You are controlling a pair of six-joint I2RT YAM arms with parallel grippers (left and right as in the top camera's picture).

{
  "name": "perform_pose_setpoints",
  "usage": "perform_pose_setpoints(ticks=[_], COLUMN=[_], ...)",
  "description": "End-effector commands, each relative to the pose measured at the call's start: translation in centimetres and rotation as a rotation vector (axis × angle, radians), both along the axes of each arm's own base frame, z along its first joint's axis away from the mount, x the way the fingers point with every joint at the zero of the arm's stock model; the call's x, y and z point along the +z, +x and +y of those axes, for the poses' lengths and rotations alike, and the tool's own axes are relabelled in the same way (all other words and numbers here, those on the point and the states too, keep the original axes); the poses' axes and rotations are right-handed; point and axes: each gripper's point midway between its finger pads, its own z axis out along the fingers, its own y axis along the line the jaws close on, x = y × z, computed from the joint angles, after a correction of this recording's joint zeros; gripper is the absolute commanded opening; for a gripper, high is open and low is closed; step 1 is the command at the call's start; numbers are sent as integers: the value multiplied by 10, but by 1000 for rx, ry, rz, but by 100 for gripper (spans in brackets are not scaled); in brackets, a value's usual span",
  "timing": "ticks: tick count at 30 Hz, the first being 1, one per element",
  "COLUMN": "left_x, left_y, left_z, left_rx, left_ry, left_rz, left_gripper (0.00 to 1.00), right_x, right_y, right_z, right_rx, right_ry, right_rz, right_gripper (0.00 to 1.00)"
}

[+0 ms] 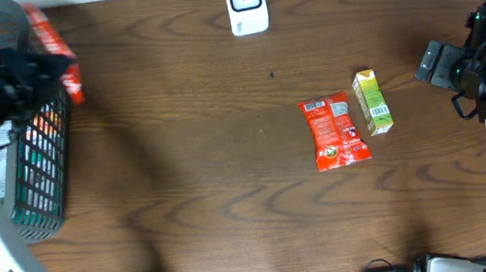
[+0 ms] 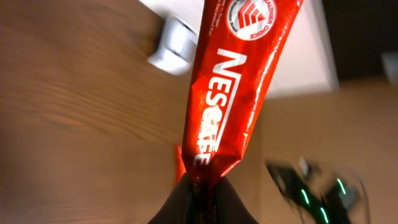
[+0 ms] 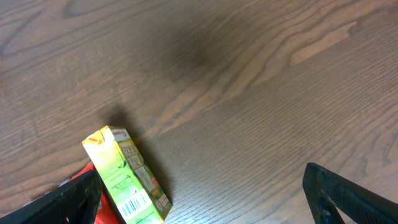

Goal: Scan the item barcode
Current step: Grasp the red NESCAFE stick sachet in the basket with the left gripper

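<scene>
My left gripper [image 1: 34, 58] is raised over the table's far left corner, above the basket, shut on a red Nescafe packet [image 1: 53, 46]. In the left wrist view the packet [image 2: 231, 93] stands up from the pinched jaws [image 2: 203, 200], its lower end clamped between them. The white barcode scanner [image 1: 245, 3] stands at the back middle of the table, and shows beyond the packet as a white scanner [image 2: 176, 47]. My right gripper [image 3: 205, 208] is open and empty, raised over the table just right of a green carton [image 3: 127, 178] whose barcode faces up.
A second red packet [image 1: 333, 131] lies flat mid-table, with the green carton [image 1: 373, 102] beside it on the right. A dark plastic basket [image 1: 39, 174] holding several items stands at the left edge. The right arm [image 2: 314, 190] shows in the left wrist view.
</scene>
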Motion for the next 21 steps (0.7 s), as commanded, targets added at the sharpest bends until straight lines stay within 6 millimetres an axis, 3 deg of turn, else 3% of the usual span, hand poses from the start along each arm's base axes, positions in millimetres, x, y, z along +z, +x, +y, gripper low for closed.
perform_pose_setpoints(ticks=[1,6,10,16,21], left_x=[9,16,9,5,4], left_y=[-14,-40,-57,-76,-83], left_z=[-58,-124,-162,-197,-210], left_rx=[-267,-520,-654,-775,-820], left_ry=[-106,-270,-308,-313,-300], left_rz=[-109,-141,-138,-133,-144], left_gripper=[8,7,7,8,8], right_x=[0,0,0,0,0], right_y=[-1,-1,-1,-1,-1], right_z=[-1,-1,-1,-1,-1], right_rx=[-1,-1,-1,-2,-1], right_ry=[0,0,0,0,0], right_rz=[2,3,3,2,3], right_gripper=[99,99,99,99,99])
